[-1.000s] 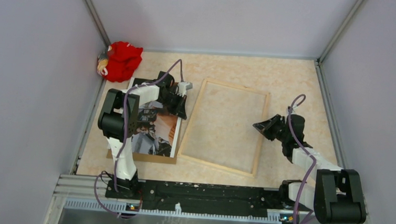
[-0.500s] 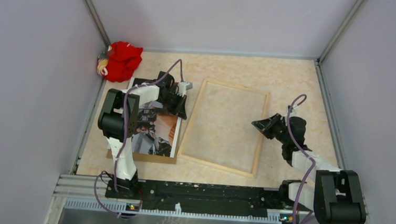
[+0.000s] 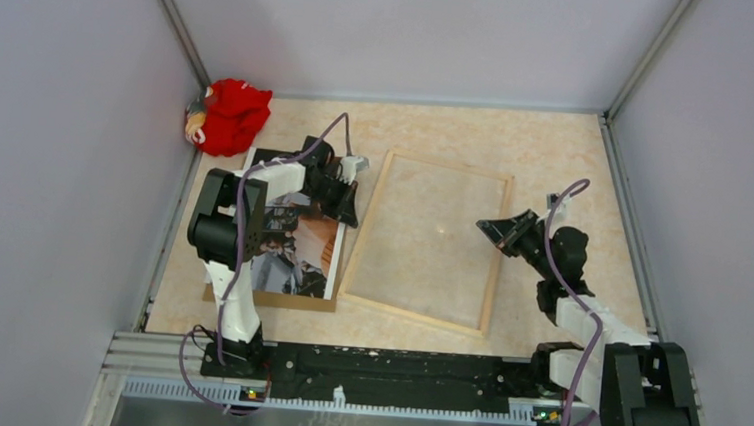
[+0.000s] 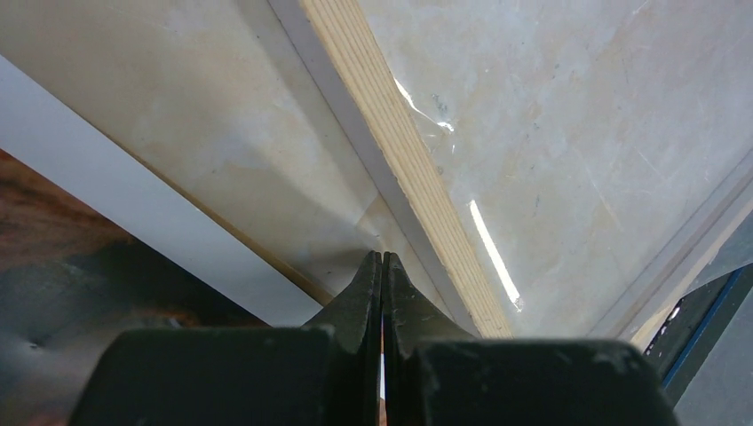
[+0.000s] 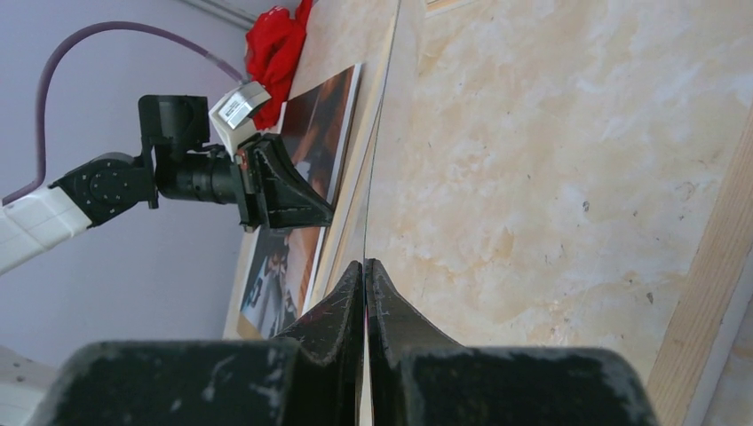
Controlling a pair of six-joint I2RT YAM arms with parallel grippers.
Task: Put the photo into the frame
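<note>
The photo (image 3: pixel 295 252), dark with orange and a white border, lies at the left on a brown backing board (image 3: pixel 267 299). To its right the frame (image 3: pixel 493 281) lies flat, pale wood side up. A clear sheet (image 3: pixel 432 232) with a glare spot covers the frame's opening. My right gripper (image 3: pixel 487 228) is over the frame's right rail, shut on that sheet's edge (image 5: pixel 386 115), which I see edge-on. My left gripper (image 3: pixel 346 209) is shut and empty, its tip (image 4: pixel 382 256) between the photo's white border (image 4: pixel 133 195) and the frame's left rail (image 4: pixel 408 151).
A red cloth bundle (image 3: pixel 229 115) sits in the far left corner. Grey walls close in the table on three sides. The arms' base rail (image 3: pixel 392 369) runs along the near edge.
My right gripper has moved up and a little toward the far side, lifting the clear sheet's right edge. The left arm has barely moved.
</note>
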